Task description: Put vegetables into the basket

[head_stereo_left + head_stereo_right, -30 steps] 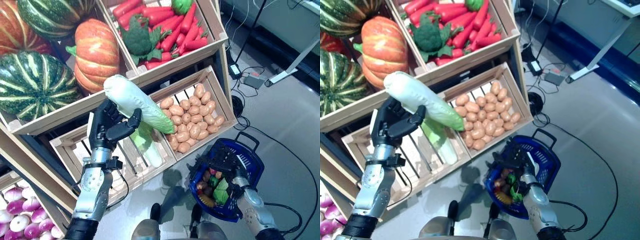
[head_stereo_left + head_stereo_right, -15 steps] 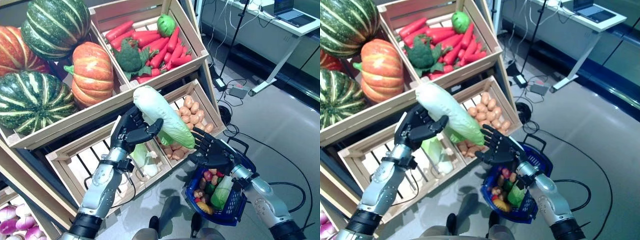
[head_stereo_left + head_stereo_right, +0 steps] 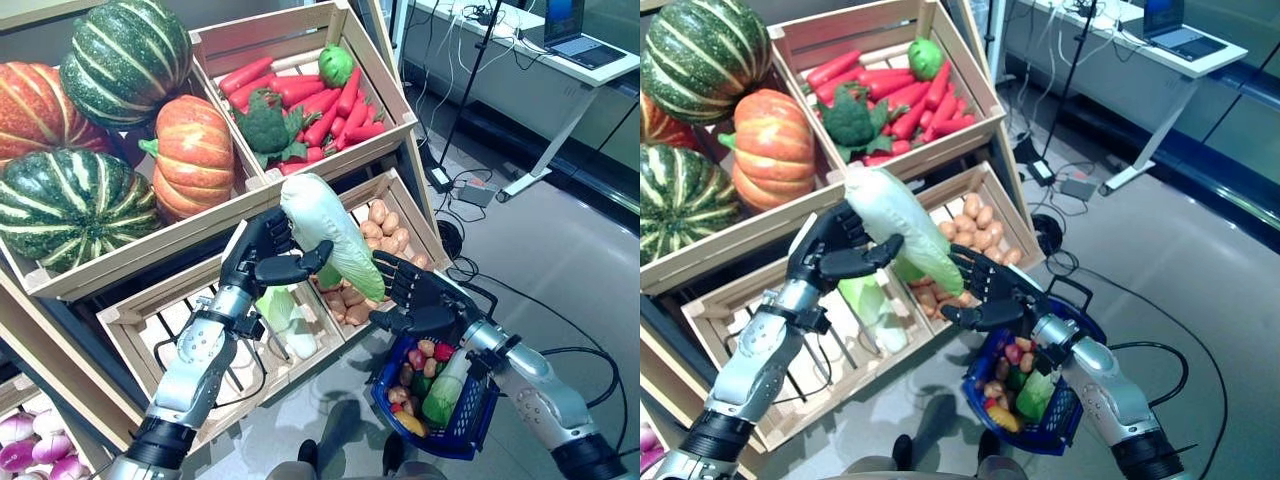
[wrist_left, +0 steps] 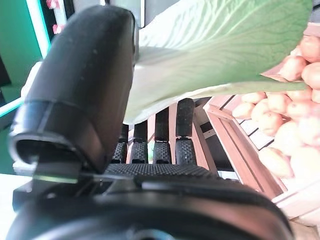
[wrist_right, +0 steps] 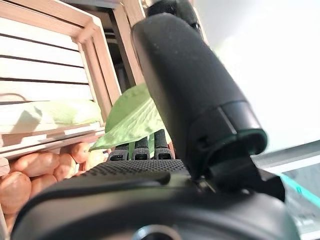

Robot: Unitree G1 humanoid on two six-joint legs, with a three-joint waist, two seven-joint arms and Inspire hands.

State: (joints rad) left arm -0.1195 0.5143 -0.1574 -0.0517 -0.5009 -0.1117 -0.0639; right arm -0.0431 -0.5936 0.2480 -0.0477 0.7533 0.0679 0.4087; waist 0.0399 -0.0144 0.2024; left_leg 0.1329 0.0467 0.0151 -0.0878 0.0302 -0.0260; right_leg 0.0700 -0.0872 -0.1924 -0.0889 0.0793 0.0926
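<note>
Left eye view: left hand [image 3: 262, 262] has fingers and thumb curled round the white stalk end of a long pale-green napa cabbage [image 3: 330, 232], held in the air in front of the wooden potato crate [image 3: 413, 212], leafy tip angled down toward the right hand [image 3: 418, 300]. Right hand is spread wide, fingers straight, palm up just under the leafy tip; right wrist view shows the leaf reaching its fingers, contact unclear. Blue plastic shopping basket [image 3: 482, 402] stands on the floor, below the right hand, already holding several mixed vegetables. A second cabbage [image 3: 282, 316] lies in the slatted wooden crate [image 3: 140, 340] behind the left arm.

Handling, judged: cabbage looks light but long and top-heavy, leaves soft, easily bruised or torn, surface smooth. Best hold is the firm white stalk end, as now; leafy end only supports. Lower it tip first into the basket's free side.
</note>
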